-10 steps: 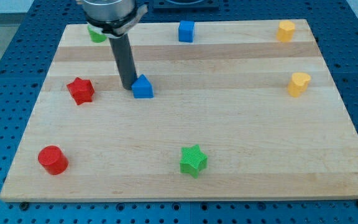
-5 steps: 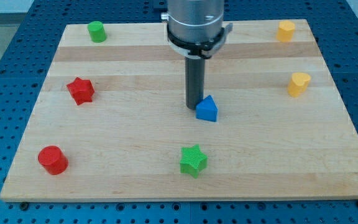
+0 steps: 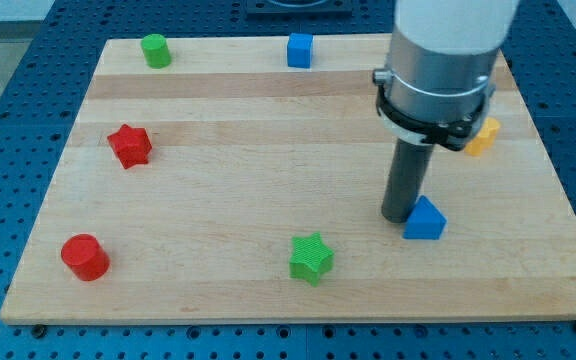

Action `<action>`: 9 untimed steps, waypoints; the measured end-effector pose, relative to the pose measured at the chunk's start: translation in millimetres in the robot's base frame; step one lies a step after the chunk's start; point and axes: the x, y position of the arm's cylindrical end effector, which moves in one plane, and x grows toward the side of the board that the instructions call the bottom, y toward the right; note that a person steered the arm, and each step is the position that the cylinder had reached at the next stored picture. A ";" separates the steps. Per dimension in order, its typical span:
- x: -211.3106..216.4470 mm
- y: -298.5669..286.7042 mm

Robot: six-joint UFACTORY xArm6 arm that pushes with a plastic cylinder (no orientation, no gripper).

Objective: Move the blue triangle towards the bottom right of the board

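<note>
The blue triangle [image 3: 425, 219] lies on the wooden board [image 3: 218, 200], right of the middle and toward the view's bottom. My tip [image 3: 399, 215] rests on the board just to the triangle's upper left, touching or almost touching it. The dark rod rises from there to the grey arm body, which covers part of the board's top right.
A green star [image 3: 312, 257] lies to the bottom left of the triangle. A red star [image 3: 129, 145] and a red cylinder [image 3: 85, 257] are on the left. A green cylinder [image 3: 154, 49] and a blue cube [image 3: 300, 49] are at the top. A yellow block [image 3: 482, 137] peeks from behind the arm.
My tip and the blue triangle have moved together toward the view's right and bottom, from the upper left of the middle to the lower right. The arm now hides the top-right yellow block.
</note>
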 end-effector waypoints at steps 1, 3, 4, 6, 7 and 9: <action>10.2 17.5; 27.2 54.3; 34.9 65.1; 36.1 66.9; 36.1 71.5; 36.1 71.9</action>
